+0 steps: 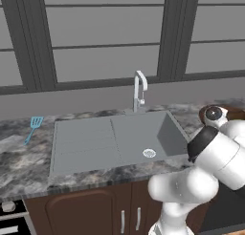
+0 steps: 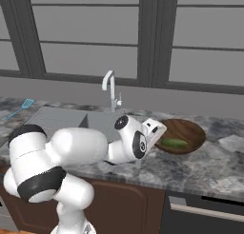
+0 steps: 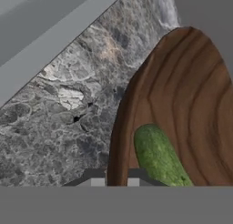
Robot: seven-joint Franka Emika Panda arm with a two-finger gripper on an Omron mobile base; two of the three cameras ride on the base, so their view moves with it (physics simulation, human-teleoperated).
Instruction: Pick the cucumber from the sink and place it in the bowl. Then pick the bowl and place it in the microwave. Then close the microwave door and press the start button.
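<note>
White arm [image 1: 210, 157] crowds the left base view, beside the sink [image 1: 115, 138]. Right base view: cucumber [image 2: 173, 143] lies inside the bowl [image 2: 183, 133], right of the sink. Hand view: gripper [image 3: 116, 176] straddles the bowl's near rim, jaws slightly parted, holding the rim.

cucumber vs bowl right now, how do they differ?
Colour: the cucumber is green, the bowl dark brown with wood grain. Shape: the cucumber is a short oblong, the bowl round and shallow. Size: the cucumber is much shorter than the bowl is wide. Role: the cucumber lies inside, the bowl holds it. Both are on the counter right of the sink.
</note>
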